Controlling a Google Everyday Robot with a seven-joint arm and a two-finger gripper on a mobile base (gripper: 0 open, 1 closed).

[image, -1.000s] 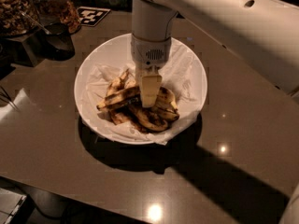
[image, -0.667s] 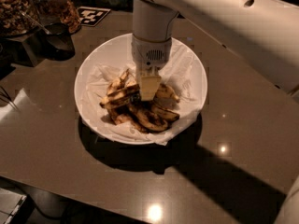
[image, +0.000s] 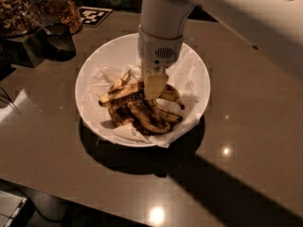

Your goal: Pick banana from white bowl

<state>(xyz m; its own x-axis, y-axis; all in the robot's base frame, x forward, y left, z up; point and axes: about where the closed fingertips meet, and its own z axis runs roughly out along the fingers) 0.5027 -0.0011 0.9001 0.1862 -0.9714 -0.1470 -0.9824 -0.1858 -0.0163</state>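
Note:
The white bowl (image: 90, 74) sits on the dark table, lined with crumpled white paper and holding a pile of overripe bananas. The banana (image: 120, 92), long, yellow with dark streaks, lies on top of the pile and points left. My gripper (image: 154, 87) hangs straight down from the white arm over the bowl's middle. Its fingers are closed on the banana's middle. The shorter, browner bananas (image: 149, 117) lie below and to the right of it.
A dark cup (image: 59, 40) stands left of the bowl. Containers of nuts (image: 16, 6) and a black-and-white marker tag (image: 93, 15) are at the back left. The brown table (image: 246, 126) stretches right and toward the front edge.
My gripper has risen slightly over the pile. The bananas and the bowl lie much as before.

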